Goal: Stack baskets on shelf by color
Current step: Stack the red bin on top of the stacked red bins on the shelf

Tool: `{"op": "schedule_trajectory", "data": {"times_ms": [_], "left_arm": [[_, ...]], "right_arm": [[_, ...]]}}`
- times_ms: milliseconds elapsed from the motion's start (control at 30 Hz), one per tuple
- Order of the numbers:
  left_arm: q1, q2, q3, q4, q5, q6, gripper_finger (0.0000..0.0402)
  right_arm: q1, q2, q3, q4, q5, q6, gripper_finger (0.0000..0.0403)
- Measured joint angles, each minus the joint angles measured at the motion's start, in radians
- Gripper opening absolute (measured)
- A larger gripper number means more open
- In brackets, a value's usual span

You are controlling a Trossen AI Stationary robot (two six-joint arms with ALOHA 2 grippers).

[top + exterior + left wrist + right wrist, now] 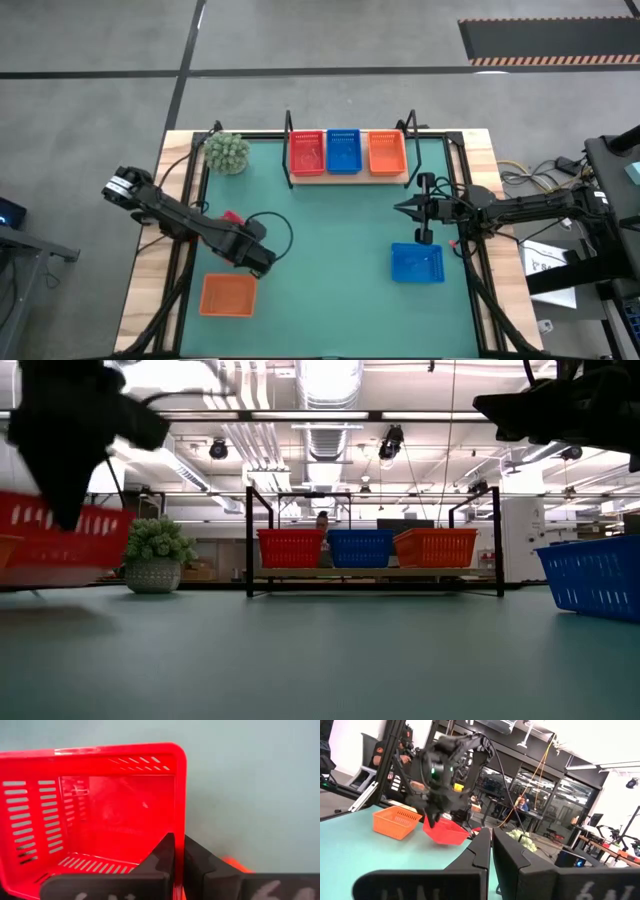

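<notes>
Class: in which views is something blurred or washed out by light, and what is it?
Low view: the red basket and the dark arm above it are smeared, and the ceiling lights glare white. Right wrist view: the left tool looks blurred, and the bright upper corner is blown out.

Colours we see across the table

We count red (306, 152), blue (343, 151) and orange (387, 152) slotted baskets on the light wooden shelf (349, 177), over a green mat (330, 240).

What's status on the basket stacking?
Left gripper shut on red basket, lifted. Right gripper shut, empty, mid-table. Shelf holds three baskets; path clear.
</notes>
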Motion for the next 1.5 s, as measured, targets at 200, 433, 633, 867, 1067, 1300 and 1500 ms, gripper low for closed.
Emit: {"op": "schedule_trajectory", "data": {"times_ms": [200, 433, 633, 867, 1067, 1300, 1500], "left_arm": [[0.0, 0.0, 0.177, 0.028, -0.088, 0.374, 0.0], [0.002, 0.0, 0.313, 0.152, -0.263, 0.743, 0.0], [0.053, 0.0, 0.363, 0.225, -0.305, 0.931, 0.0], [0.171, 0.049, 0.392, 0.236, -0.305, 1.087, 0.0], [0.268, 0.172, 0.517, 0.143, -0.298, 1.218, 0.0], [0.362, 0.336, 0.753, -0.08, -0.296, 1.328, 0.0], [0.454, 0.391, 0.823, -0.075, -0.294, 1.524, 0.0]], "right_arm": [[0.0, 0.0, 0.0, -0.013, 0.019, -0.001, 0.0011], [0.0, -0.001, 0.0, -0.015, 0.019, -0.001, 0.0011], [0.0, -0.001, 0.0, -0.015, 0.019, -0.002, 0.0011], [0.0, -0.001, 0.0, -0.015, 0.019, -0.004, 0.0011], [0.0, -0.001, 0.0, -0.018, 0.019, -0.01, 0.0011], [0.0, -0.001, 0.0, -0.021, 0.019, -0.011, 0.0011], [0.0, -0.001, 0.0, -0.023, 0.019, -0.01, 0.0011]]}}
